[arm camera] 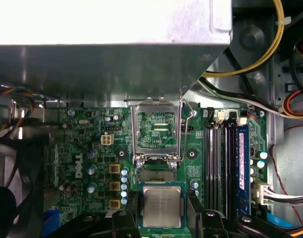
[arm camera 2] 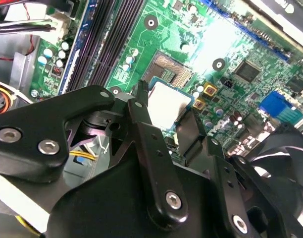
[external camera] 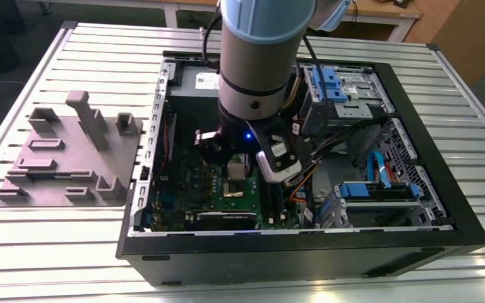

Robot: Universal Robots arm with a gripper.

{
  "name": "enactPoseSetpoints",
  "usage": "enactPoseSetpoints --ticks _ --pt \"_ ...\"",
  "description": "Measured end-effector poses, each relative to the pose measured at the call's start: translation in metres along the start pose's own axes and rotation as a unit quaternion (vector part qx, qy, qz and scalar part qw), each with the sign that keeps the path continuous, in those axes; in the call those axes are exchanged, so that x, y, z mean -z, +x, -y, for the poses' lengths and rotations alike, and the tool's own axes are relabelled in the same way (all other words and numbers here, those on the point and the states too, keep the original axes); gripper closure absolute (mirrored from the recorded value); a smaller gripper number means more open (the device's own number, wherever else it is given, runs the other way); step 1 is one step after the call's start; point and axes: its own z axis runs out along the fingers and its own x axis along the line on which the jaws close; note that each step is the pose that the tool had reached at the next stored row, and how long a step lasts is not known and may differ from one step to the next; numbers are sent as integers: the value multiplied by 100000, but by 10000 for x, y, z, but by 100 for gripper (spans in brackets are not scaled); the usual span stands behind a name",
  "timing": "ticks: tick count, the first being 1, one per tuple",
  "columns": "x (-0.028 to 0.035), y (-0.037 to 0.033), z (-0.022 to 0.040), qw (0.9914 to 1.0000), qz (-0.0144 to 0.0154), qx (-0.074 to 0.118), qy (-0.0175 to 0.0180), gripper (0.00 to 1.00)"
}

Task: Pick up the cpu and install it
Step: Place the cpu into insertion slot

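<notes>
The cpu [arm camera: 162,206], a small square chip with a silvery top, hangs just above the green motherboard [arm camera: 82,158] beside the open socket [arm camera: 156,173]. My gripper [arm camera: 162,214] is shut on the cpu, with one black finger [arm camera: 130,208] on each of two opposite sides. The socket's metal frame [arm camera: 156,126] stands flipped up behind the socket. In the second wrist view the cpu [arm camera 2: 169,105] sits between the fingers [arm camera 2: 140,106], close to the bare socket [arm camera 2: 170,72]. In the exterior view my gripper [external camera: 237,172] reaches down into the computer case [external camera: 310,243].
A grey fixture plate [external camera: 65,158] with blocks lies on the slatted table at the exterior view's left. Inside the case are a metal power supply box [arm camera: 112,54], memory slots [arm camera: 221,158], loose cables [arm camera: 270,44], a black fan [arm camera: 13,198] and blue drive bays [external camera: 377,189].
</notes>
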Motion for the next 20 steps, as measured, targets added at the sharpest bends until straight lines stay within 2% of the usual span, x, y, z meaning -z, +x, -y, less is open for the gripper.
enactPoseSetpoints --ticks 10,20 --pt "-171 -4 37 99994 -263 1086 73 53" --pt "-182 -4 38 99994 -271 1090 77 53"
